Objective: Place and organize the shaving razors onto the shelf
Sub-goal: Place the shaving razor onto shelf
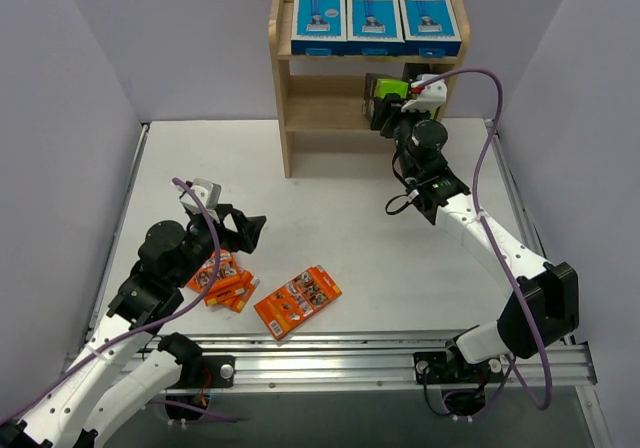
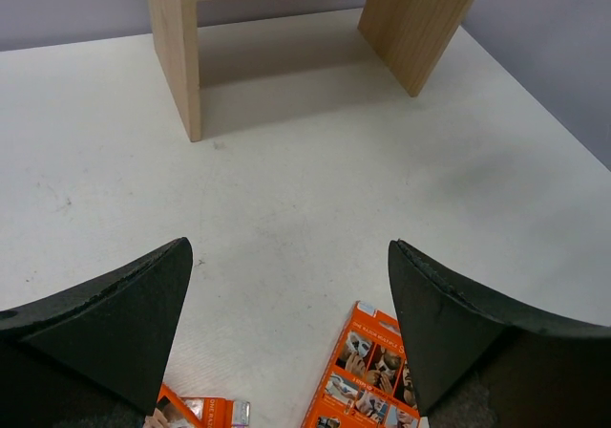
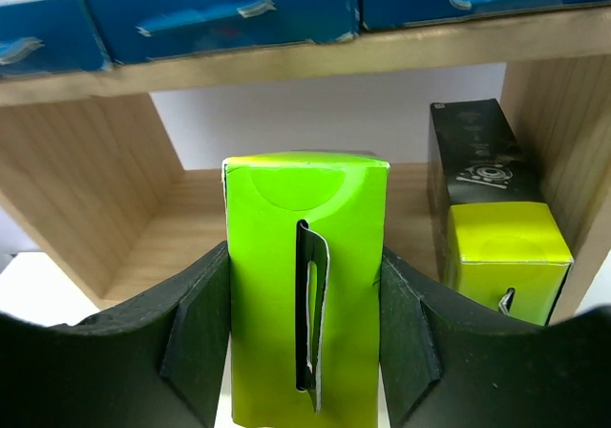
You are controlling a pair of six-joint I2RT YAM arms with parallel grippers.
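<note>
Shaving razors in a black-and-lime-green cardboard box (image 3: 305, 256) sit clamped in the half-closed right pincer (image 3: 305, 342) at the light wooden shelf's (image 1: 287, 138) middle tier. A matching box (image 3: 492, 227) stands to the pincer's right. The next move likely means sliding in and letting go. The left pincer (image 2: 286, 323), wide open and empty, hovers over flat orange packs (image 2: 368, 375).

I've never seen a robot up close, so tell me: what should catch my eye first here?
The right gripper clamps a lime-green box at the middle tier of the wooden shelf, beside a black-and-lime box standing there. Three blue boxes line the top tier, and orange packs lie scattered on the table near the open left gripper.
</note>
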